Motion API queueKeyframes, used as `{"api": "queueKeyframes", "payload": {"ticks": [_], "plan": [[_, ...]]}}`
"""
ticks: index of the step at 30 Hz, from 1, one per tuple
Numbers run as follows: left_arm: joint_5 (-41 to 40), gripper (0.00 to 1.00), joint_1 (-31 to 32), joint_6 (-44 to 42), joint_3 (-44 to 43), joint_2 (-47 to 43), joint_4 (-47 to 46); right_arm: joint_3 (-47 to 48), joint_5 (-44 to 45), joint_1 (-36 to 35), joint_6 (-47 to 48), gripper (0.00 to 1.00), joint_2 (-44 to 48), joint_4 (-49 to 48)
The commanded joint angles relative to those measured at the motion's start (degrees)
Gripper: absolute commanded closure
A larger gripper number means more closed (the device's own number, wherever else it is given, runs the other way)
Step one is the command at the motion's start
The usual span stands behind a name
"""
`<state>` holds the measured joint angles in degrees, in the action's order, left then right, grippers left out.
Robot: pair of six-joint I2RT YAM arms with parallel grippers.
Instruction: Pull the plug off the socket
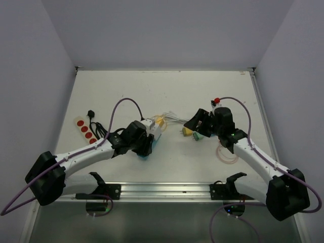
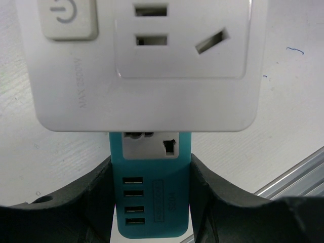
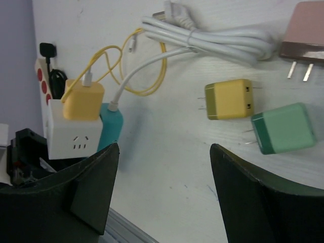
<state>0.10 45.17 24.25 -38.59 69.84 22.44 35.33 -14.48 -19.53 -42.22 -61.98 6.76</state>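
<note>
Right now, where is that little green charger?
The green charger lies on the table in the right wrist view, right side, just beside the mustard charger.

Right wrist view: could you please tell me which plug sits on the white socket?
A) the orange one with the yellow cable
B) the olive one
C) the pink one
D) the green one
A: the orange plug sits on top of the white socket, while the green plug, pink plug and olive plug lie loose on the table.
</note>
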Motion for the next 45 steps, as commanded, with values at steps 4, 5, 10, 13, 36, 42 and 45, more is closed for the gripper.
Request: {"api": "queueKeyframes", "payload": {"ticks": [4,5,10,13,36,42,45], "plan": [[1.2,1.00,1.7,-1.8,-0.8,-2.5,-7.8,4.0,4.1,-8.6,-11.9,0.24,-3.6,-11.3],[1.1,1.00,1.8,-1.7,-0.9,-2.5,-7.8,4.3,4.5,-10.4,-12.4,0.24,-5.1,-12.7],[1.0,1.00,3.3,-1.5,-1.9,-2.6,-8.4,6.3,4.7,-15.0,-15.4,0.24,-10.3,-16.8],[0.8,1.00,3.9,-1.5,-2.2,-2.6,-8.6,7.4,5.2,-17.5,-16.3,0.24,-13.1,-18.6],[0.5,1.00,5.0,0.6,1.5,-5.4,-12.0,3.3,11.8,-19.3,-24.1,0.29,-16.7,-27.4],[0.3,1.00,5.0,1.4,1.9,-5.9,-12.9,2.8,11.5,-19.4,-24.8,0.33,-17.1,-28.2],[0.4,1.00,5.0,1.9,1.7,-5.7,-13.6,2.2,10.9,-19.6,-25.4,0.36,-17.4,-29.3]]}}
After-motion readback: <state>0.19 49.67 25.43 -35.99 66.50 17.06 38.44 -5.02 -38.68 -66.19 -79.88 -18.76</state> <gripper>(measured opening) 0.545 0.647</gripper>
